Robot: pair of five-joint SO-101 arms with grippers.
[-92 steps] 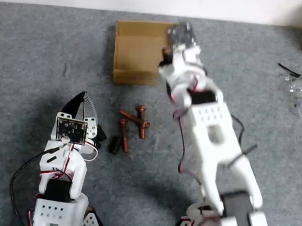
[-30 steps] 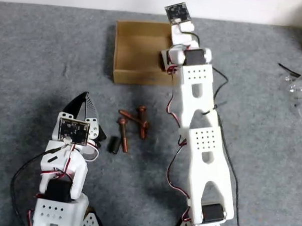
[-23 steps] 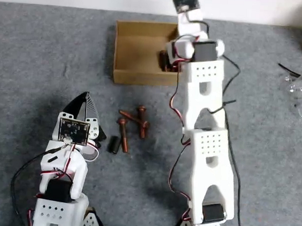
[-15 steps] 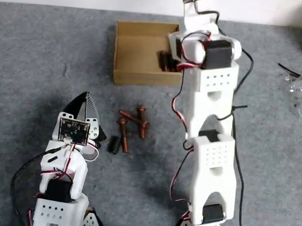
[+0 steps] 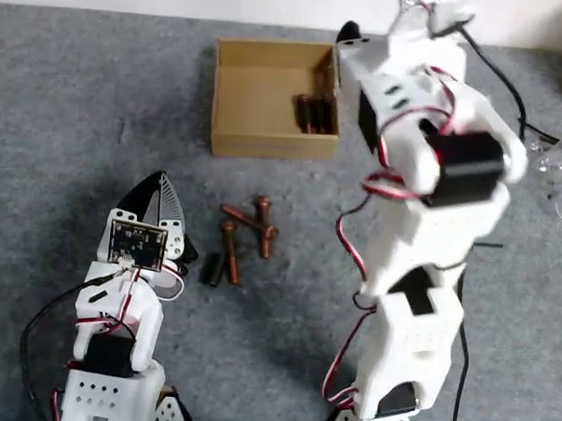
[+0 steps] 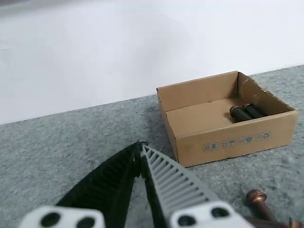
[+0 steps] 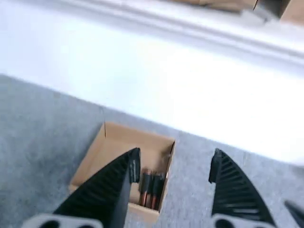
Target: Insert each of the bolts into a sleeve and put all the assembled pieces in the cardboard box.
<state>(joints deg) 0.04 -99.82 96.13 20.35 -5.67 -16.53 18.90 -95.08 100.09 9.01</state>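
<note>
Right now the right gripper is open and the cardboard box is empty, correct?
Not quite. The right gripper is open, but the cardboard box is not empty: dark pieces lie inside against its wall, as the high view shows.

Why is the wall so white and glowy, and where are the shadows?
High view: a soft dark shadow lies on the grey mat around the left gripper. Left wrist view: the wall is evenly bright. Right wrist view: the wall glares white above the cardboard box.
</note>
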